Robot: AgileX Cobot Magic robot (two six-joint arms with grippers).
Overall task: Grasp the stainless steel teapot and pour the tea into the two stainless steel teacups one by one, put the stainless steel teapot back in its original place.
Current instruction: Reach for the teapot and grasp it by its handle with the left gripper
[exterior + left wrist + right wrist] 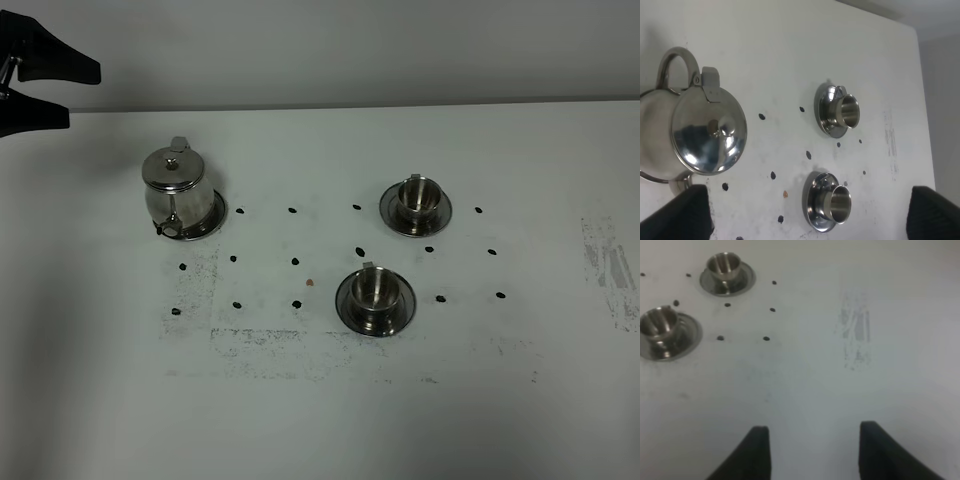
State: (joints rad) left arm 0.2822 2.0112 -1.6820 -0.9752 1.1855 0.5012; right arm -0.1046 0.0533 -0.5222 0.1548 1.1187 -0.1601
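teapot (180, 195) sits on its saucer (219, 213) at the back left of the white table (320, 420), lid shut. left gripper (83, 94) hangs up behind and to the left of it, jaws spread wide, nothing in them, not touching the pot. right gripper (815, 452) hovers over bare table off to the right of the cups, jaws apart and empty too. far teacup (416, 195) and near teacup (373, 288) each sit on their own saucer, well apart from the teapot, with black dots (295, 261) scattered in between.
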